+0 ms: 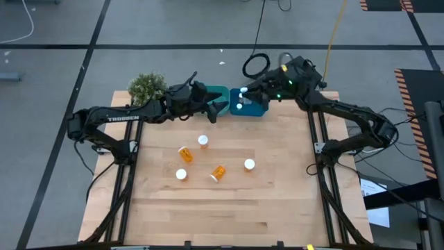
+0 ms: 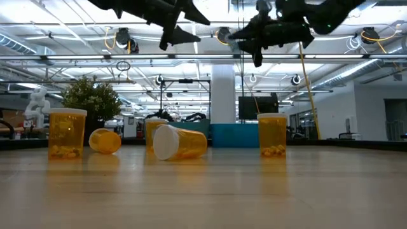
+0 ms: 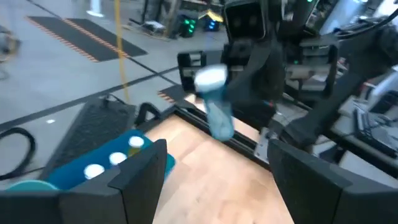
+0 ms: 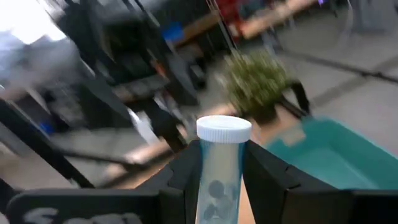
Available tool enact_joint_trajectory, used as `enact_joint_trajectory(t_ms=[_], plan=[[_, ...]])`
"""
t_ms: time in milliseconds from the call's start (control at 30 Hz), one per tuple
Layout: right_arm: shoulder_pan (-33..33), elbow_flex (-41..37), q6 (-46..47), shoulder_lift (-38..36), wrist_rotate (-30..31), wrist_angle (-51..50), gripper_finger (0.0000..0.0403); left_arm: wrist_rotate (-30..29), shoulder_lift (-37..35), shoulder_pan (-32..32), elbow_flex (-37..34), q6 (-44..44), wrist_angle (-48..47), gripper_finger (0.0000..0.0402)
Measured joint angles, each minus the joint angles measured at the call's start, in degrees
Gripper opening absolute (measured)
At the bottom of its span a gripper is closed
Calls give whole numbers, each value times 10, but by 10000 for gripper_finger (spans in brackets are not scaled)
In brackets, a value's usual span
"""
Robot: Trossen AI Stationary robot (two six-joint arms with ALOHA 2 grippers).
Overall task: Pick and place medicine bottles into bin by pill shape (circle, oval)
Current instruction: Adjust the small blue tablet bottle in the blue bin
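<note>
Right gripper (image 4: 221, 168) clamps a capped medicine bottle (image 4: 219, 163) upright above the blue bin (image 1: 251, 107) at the table's (image 1: 229, 208) far edge, likely poised to drop it. Left gripper (image 1: 208, 111) hovers open-fingered, empty, over the teal bin (image 1: 220, 96). Five bottles (image 1: 202, 142) wait mid-table.

I have two bins side by side at the table's (image 1: 229, 215) far edge: the left bin (image 1: 220, 94) and the right bin (image 1: 251, 110), touching. A plant (image 1: 147, 87) sits left of them. My right gripper (image 4: 221, 180) holds a bottle (image 4: 219, 171) above the right bin. Five bottles (image 1: 218, 173) lie scattered mid-table, nearer me.
</note>
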Motion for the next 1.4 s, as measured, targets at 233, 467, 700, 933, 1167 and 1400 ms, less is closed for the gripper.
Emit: enact_joint_trajectory(t_ms=[233, 467, 700, 933, 1167, 1400], plan=[[38, -63, 76, -15, 32, 192, 96, 46, 21, -7, -1, 1, 55, 280], [86, -63, 21, -15, 33, 245, 96, 75, 63, -11, 0, -17, 150, 280], [109, -63, -6, -14, 64, 246, 96, 101, 72, -18, 0, -42, 177, 280], [114, -63, -18, -14, 65, 249, 96, 127, 72, -30, 0, -37, 184, 260], [125, -63, -24, -14, 64, 251, 96, 114, 85, -37, -1, -20, 201, 194], [139, -63, -25, -14, 79, 250, 96, 123, 99, -34, 0, -23, 217, 173]])
